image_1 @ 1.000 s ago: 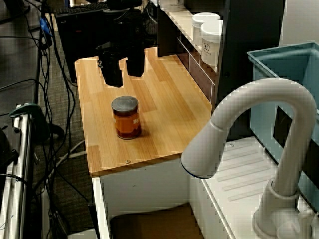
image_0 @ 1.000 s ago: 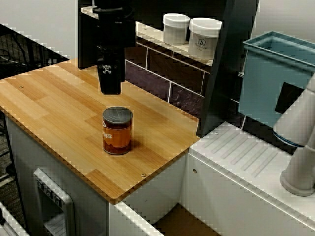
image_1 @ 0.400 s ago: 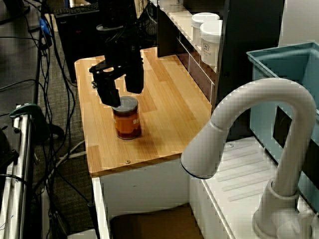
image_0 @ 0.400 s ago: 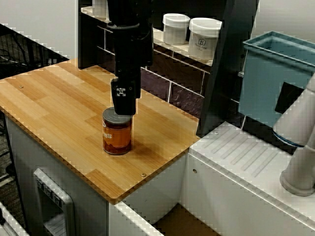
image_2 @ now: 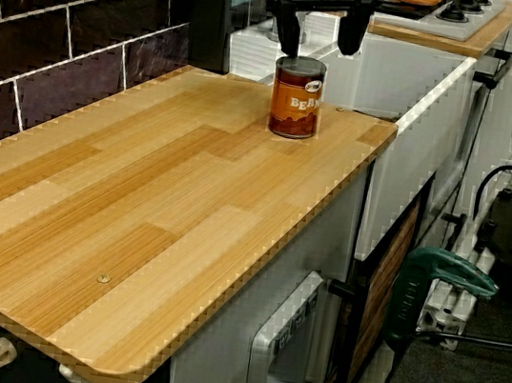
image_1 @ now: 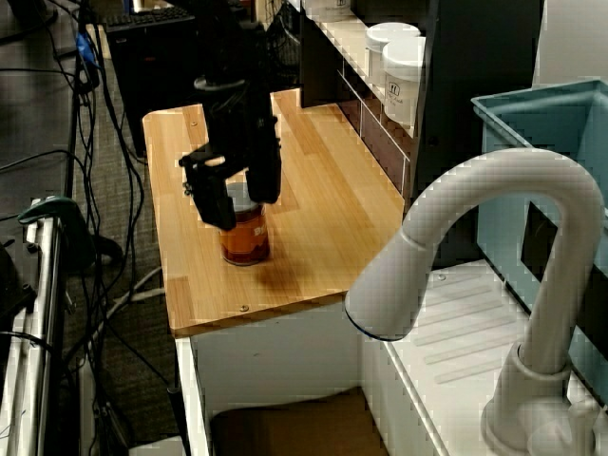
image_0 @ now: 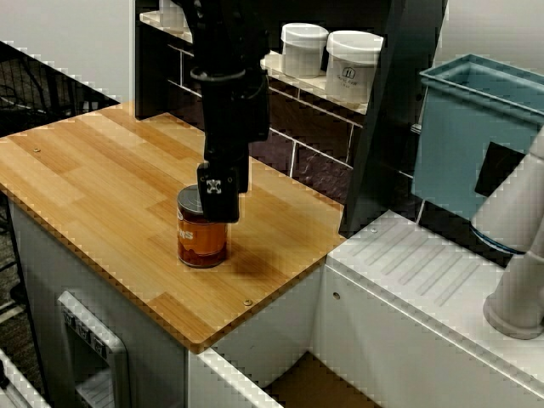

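An amber can with a dark lid (image_0: 201, 242) stands upright on the wooden counter (image_0: 93, 170), near its sink-side end. My black gripper (image_0: 214, 204) hangs straight down beside it, open, with both fingers on the can's sink side. From the sink side, the gripper (image_1: 242, 207) is in front of the can (image_1: 245, 242), and no pad clearly touches it. Looking along the counter, the gripper (image_2: 317, 45) has its tips spread wider than the can (image_2: 295, 101) and close to lid height. The near finger hides part of the lid in the view from the front corner.
Two white jars (image_0: 303, 49) (image_0: 353, 66) sit on the ledge behind the counter, beside a dark post (image_0: 382, 119). A teal bin (image_0: 476, 127) and a white faucet (image_1: 475, 237) stand over the ribbed sink board (image_0: 425, 280). A tiled back wall (image_2: 67, 38) borders the counter.
The gripper has come forward and down from behind and above the can until its open fingers stand on the sink side of it. The can has not moved.
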Robot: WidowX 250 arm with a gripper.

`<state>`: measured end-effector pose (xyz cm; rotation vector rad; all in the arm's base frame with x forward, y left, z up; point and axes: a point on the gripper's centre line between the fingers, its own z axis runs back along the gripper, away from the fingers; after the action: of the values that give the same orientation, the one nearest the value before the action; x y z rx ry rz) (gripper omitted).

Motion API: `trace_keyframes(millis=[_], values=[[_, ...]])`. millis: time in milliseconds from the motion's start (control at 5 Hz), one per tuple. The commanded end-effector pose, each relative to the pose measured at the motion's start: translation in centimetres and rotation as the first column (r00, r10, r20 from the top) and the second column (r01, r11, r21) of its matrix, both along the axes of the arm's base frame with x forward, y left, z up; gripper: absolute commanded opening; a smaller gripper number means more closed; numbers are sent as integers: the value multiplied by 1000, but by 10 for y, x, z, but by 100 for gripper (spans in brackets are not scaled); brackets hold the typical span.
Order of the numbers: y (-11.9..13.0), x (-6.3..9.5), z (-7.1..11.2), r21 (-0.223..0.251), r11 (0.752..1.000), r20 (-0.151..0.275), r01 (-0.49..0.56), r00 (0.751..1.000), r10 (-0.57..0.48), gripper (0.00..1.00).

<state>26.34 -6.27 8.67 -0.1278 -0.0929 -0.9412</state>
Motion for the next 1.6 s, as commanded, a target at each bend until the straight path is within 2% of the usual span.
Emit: trace_keyframes(millis=[0, 200, 600, 800, 1200, 1400], values=[[-5, -3, 1, -4, 998, 28, 57, 998, -57, 100], [-8, -5, 6, -3, 998, 31, 62, 998, -62, 100], [-12, -12, 1, 0, 997, 19, 82, 996, -82, 100], [-13, -11, -5, 9, 996, 10, 88, 996, -88, 100], [-13, -8, -6, 2, 997, 5, 82, 997, -82, 100], [-13, -2, -12, 5, 980, 14, 200, 980, -200, 100]])
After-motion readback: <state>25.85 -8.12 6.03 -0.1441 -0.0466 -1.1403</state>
